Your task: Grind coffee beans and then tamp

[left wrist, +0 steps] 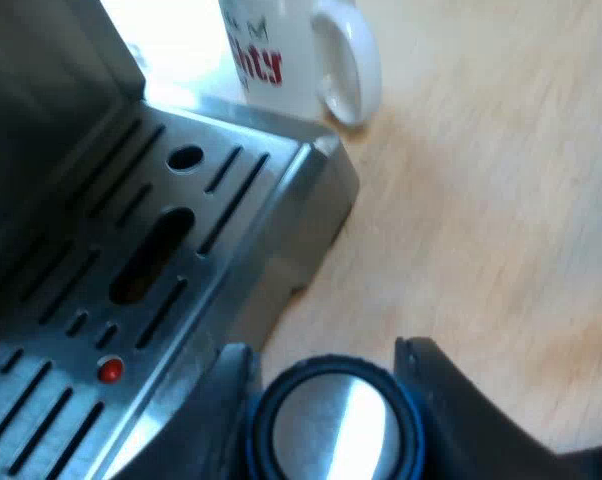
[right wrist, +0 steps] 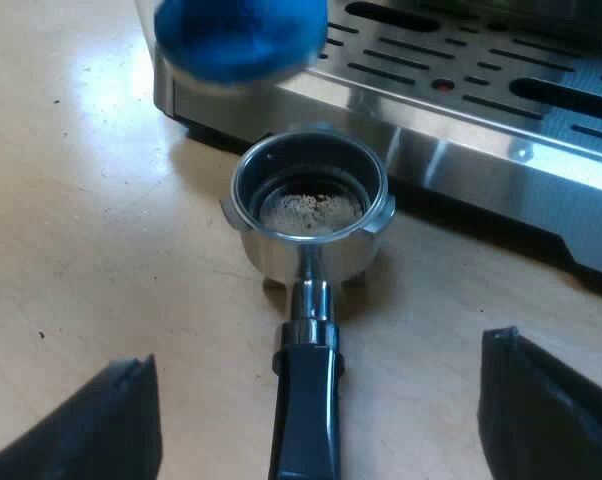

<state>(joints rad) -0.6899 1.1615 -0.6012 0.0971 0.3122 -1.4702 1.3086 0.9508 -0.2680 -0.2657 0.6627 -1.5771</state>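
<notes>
My left gripper (left wrist: 326, 395) is shut on the blue tamper (left wrist: 331, 425), whose round metal face looks toward the camera, beside the corner of the espresso machine's drip tray (left wrist: 231, 240). The metal holder (right wrist: 309, 215) lies on the wooden table against the machine's front (right wrist: 461, 160). Pale, flecked coffee grounds (right wrist: 311, 212) sit in its basket. Its dark handle (right wrist: 306, 415) runs back between the wide-apart fingers of my open right gripper (right wrist: 319, 355). The blue tamper (right wrist: 239, 38) hangs blurred just above and beyond the holder.
A white mug (left wrist: 291, 50) with red lettering stands on the table past the drip tray's corner. The slotted steel drip tray (right wrist: 501, 85) has a small red marker (left wrist: 109, 370). Bare wooden table (left wrist: 491, 220) stretches beside the machine.
</notes>
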